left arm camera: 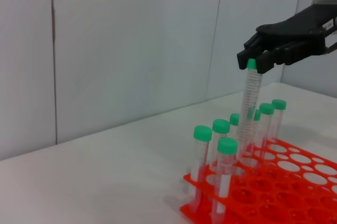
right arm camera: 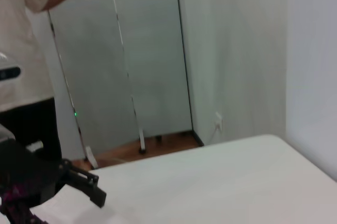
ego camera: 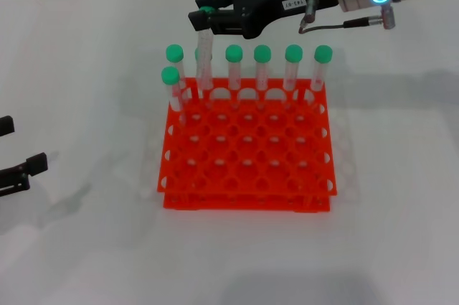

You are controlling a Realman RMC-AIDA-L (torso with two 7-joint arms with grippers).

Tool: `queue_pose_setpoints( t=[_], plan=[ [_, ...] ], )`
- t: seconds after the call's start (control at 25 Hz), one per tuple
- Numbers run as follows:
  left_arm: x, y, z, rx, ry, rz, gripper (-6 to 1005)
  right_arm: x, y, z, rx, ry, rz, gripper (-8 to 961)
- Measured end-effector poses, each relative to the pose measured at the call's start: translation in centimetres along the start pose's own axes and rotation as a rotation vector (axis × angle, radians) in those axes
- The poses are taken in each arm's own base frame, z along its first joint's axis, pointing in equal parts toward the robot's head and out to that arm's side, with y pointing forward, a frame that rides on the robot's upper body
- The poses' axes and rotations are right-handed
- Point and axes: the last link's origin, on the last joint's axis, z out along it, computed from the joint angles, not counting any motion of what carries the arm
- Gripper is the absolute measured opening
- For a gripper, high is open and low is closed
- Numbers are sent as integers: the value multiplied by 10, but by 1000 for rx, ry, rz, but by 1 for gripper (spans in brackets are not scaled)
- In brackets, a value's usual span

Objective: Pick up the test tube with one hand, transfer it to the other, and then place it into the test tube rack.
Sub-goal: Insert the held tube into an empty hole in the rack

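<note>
The rack (ego camera: 247,148) sat closest to you. Your right gripper (ego camera: 206,21) pinched the tube (ego camera: 205,61) by its cap, over a back hole. A tilt could've bumped neighbors. Left gripper (ego camera: 18,169) waited aside, jaws wide open.

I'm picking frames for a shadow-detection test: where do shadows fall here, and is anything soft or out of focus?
Head view: a faint shadow spreads on the table around the test tube rack, even light. Left wrist view: the test tube in the right gripper looks sharp. Right wrist view: the person behind looks soft.
</note>
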Motion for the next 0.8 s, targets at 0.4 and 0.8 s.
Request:
queue_pose_setpoints(
  t=[0.4,0.8],
  plan=[
    [6,-4,6,-5,4,17,894,1,-1,3,6,51,14,291],
    [9,-7,12,-11,-3,28,894,4,0,7,3,66,22,294]
  ],
)
